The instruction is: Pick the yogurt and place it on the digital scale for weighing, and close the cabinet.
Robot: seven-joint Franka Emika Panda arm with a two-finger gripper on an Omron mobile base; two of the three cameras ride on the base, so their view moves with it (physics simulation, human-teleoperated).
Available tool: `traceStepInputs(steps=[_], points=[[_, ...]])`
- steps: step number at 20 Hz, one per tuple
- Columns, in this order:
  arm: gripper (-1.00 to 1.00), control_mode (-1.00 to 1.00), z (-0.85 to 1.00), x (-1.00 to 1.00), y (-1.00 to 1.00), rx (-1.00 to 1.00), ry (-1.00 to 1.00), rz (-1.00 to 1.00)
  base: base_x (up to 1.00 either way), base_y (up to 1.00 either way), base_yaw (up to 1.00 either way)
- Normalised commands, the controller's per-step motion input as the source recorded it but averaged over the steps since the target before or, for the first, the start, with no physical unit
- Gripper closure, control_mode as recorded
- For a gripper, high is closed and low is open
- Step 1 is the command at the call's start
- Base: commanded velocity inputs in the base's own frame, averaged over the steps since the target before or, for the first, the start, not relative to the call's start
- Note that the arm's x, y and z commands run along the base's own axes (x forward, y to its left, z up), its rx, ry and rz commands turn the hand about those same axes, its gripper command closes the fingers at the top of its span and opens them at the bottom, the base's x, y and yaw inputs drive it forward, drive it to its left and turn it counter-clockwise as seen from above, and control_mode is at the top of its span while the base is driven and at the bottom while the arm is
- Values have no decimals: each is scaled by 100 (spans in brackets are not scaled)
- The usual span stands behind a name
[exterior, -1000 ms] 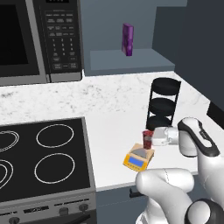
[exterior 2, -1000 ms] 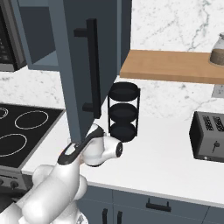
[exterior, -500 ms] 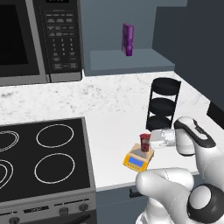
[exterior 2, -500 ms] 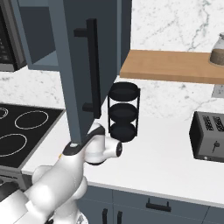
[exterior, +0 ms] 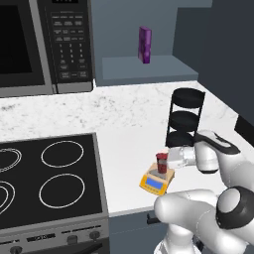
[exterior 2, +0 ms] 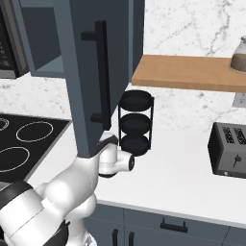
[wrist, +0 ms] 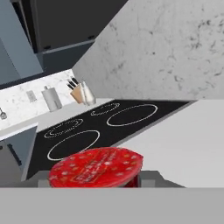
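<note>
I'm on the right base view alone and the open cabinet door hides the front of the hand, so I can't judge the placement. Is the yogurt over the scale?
Observer: Yes. In the left base view the yogurt stands upright over the grey plate of the digital scale, at or just above it.
Operator: Is the hand gripping it?
Observer: The hand is shut on the yogurt.
Operator: Anything inside the cabinet?
Observer: A purple box stands on its shelf.

yogurt point(exterior: 161, 162) lowered w/ gripper point(exterior: 167, 159), now over digital scale point(exterior: 157, 179)
</note>
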Motion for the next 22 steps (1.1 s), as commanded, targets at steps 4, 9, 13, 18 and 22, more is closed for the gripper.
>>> traceStepInputs(steps=[4,9,13,18,22], points=[[100,-100,-42,4,32,0,-9,2,0,0,0],[100,-100,-52,8,32,0,-7,1,0,0,0],[100,-100,-52,0,6,0,-2,0,0,0,0],[100,-100,-56,-4,6,0,0,3,0,0,0],[100,-100,-30,-45,13,0,-4,12,0,0,0]])
